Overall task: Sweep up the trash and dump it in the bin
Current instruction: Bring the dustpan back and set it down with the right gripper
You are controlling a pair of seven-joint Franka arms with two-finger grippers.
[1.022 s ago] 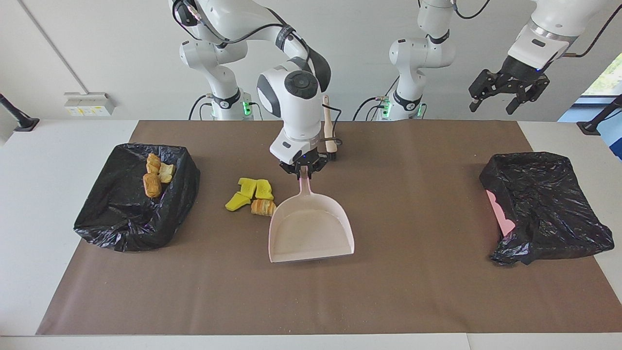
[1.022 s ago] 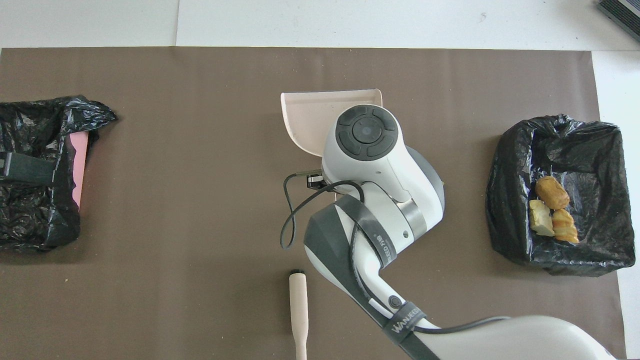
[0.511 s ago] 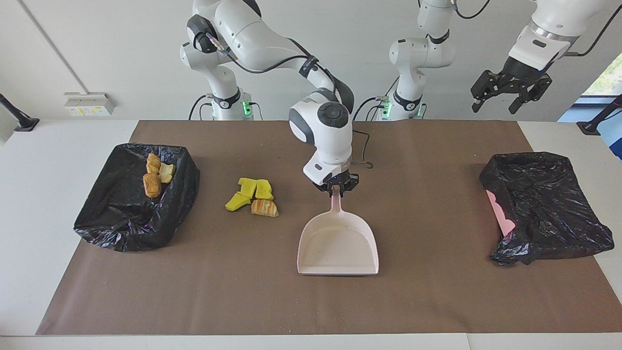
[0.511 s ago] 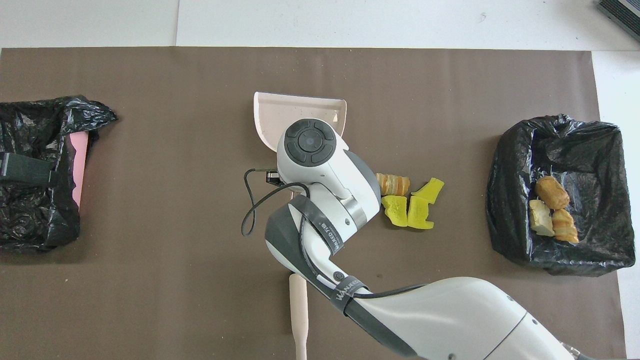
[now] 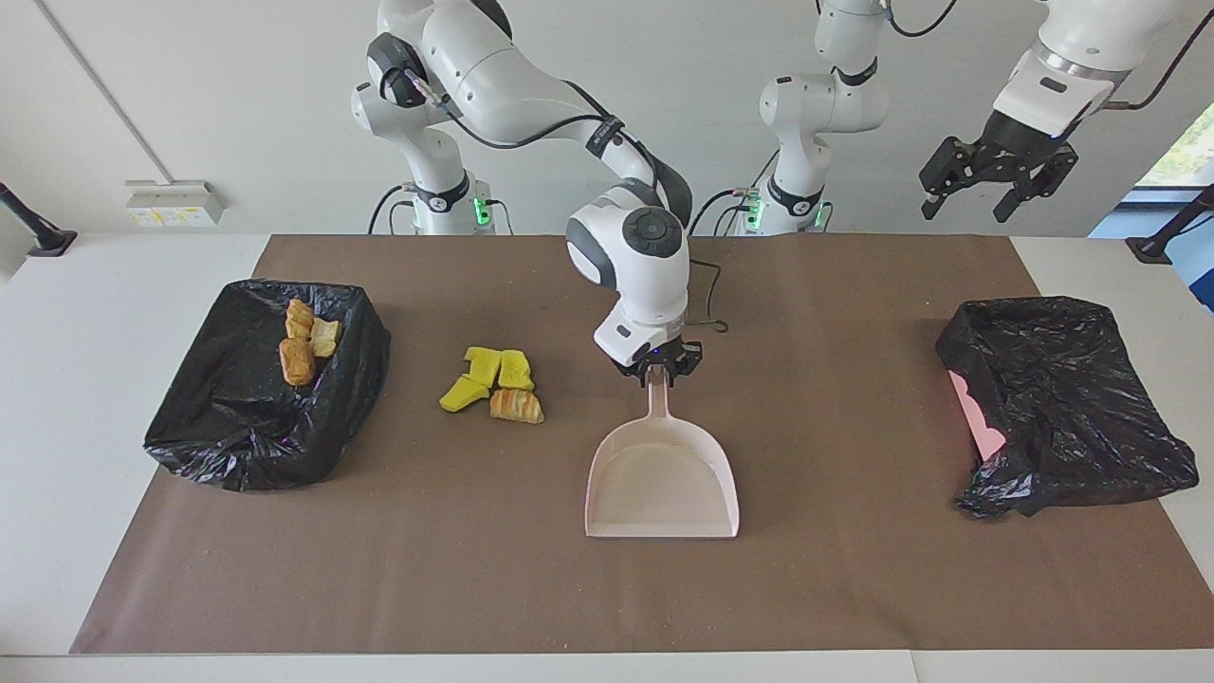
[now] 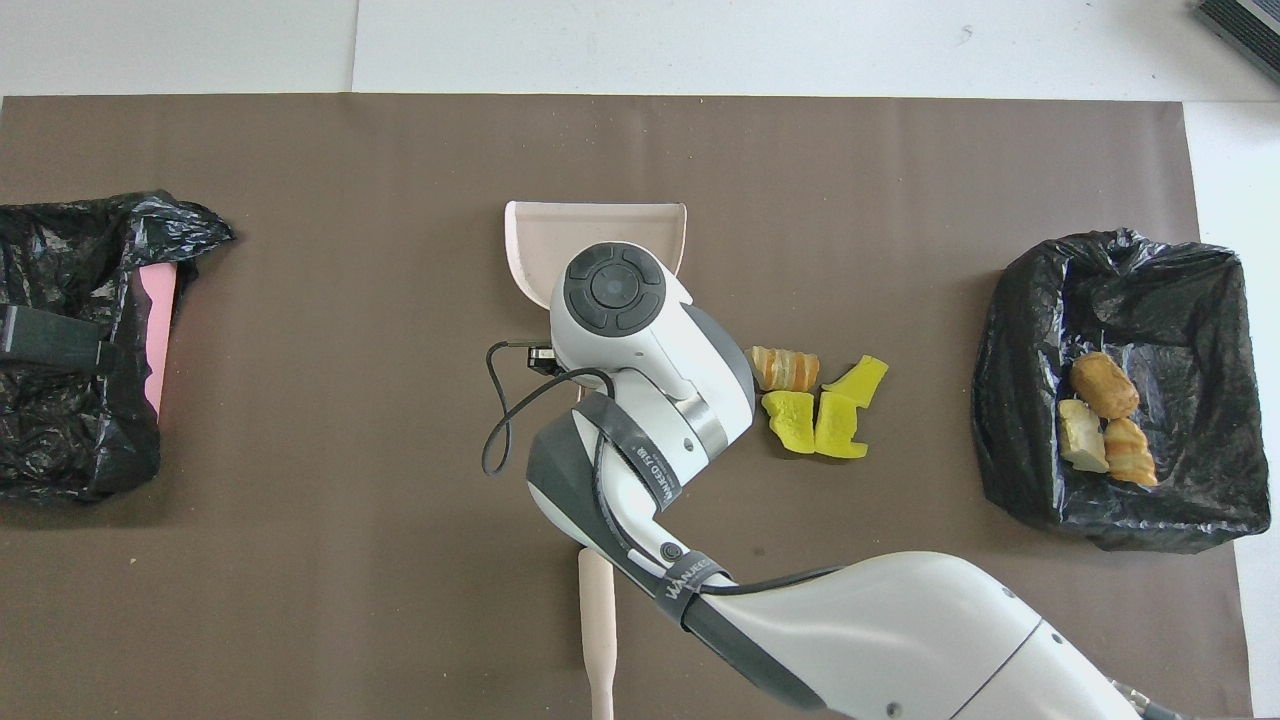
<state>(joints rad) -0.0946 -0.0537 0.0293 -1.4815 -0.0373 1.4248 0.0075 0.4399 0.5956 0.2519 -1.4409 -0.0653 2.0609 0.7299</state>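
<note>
R gripper point(image 5: 658, 375): at dustpan point(image 5: 662, 489) handle tip; can't tell if gripping or letting go.
Trash point(image 5: 493, 381): loose pile beside pan, toward R arm's end; rest in bin point(image 5: 256, 417).
Pan axis: mouth faces away from robots.
L gripper point(image 5: 980, 194): spread wide, empty, waits high.

Robotics lab, two white arms point(image 5: 531, 85) mounted at a bare table point(image 5: 114, 313), plain wall

- The dustpan point(image 5: 662, 479) looks like smooth, matt pale pink plastic.
- Beside it, the yellow chunks point(image 5: 484, 377) look spongy and the pastry piece point(image 5: 515, 406) flaky.
- The brown mat point(image 5: 835, 588) under it is matt, like paper.
- The bin liner point(image 5: 242, 417) is crinkled glossy black plastic.
</note>
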